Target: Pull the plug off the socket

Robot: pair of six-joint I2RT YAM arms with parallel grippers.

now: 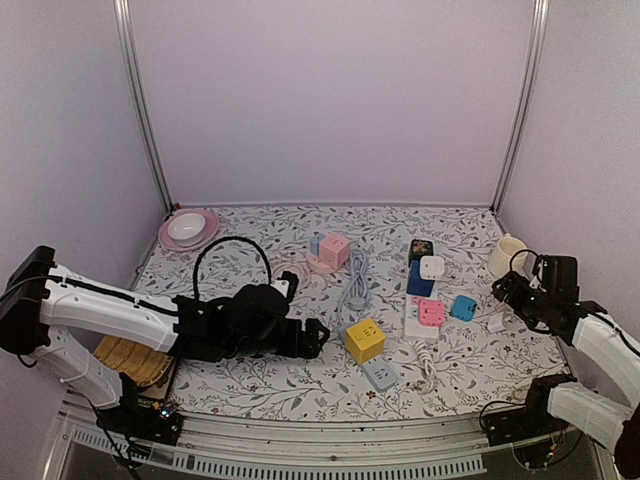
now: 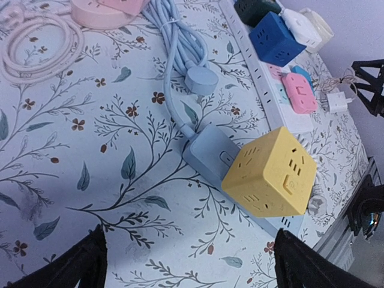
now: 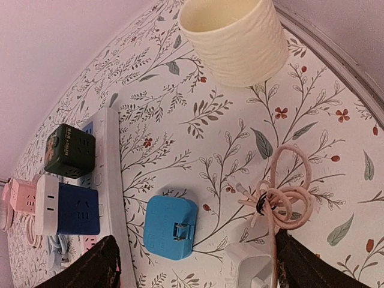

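A white socket strip (image 3: 111, 174) carries a dark green cube (image 3: 69, 150), a dark blue cube (image 3: 75, 209) and a pink plug (image 1: 431, 313). A blue plug (image 3: 170, 227) lies loose on the cloth just right of the strip, prongs up. My right gripper (image 3: 195, 273) hovers to the right of it, open and not touching it. In the top view the blue plug (image 1: 463, 307) sits left of the right gripper (image 1: 505, 290). My left gripper (image 2: 189, 264) is open over bare cloth, near a yellow cube (image 2: 270, 180) plugged into a light blue strip (image 2: 210, 153).
A cream cup (image 3: 233, 39) stands at the far right. A coiled pink cable (image 3: 285, 192) and a white charger (image 3: 255, 270) lie beside the blue plug. Further back are a pink cube socket (image 1: 334, 250), a blue cord (image 1: 356, 280) and a pink plate (image 1: 188, 230).
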